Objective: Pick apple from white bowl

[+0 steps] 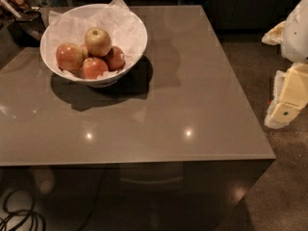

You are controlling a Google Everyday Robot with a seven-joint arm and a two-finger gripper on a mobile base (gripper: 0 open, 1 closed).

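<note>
On the brown table (168, 129) the pale apple (97, 41) sits on top of the red apples (94, 67) in the white bowl (44, 49), not picked yet, and the gripper (288, 100) hangs far off at the right, wide open

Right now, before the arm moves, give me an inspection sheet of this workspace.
Surface: glossy grey-brown table, light glare spots.
Job's things: palest apple atop redder apples in tissue-lined white bowl, far left corner.
Clutter: dark objects beyond the bowl.
Gripper: gripper off the table's right edge, apart from the bowl.
Cables: looped cable on floor, lower left.
Surroundings: dark cabinets, speckled floor.
</note>
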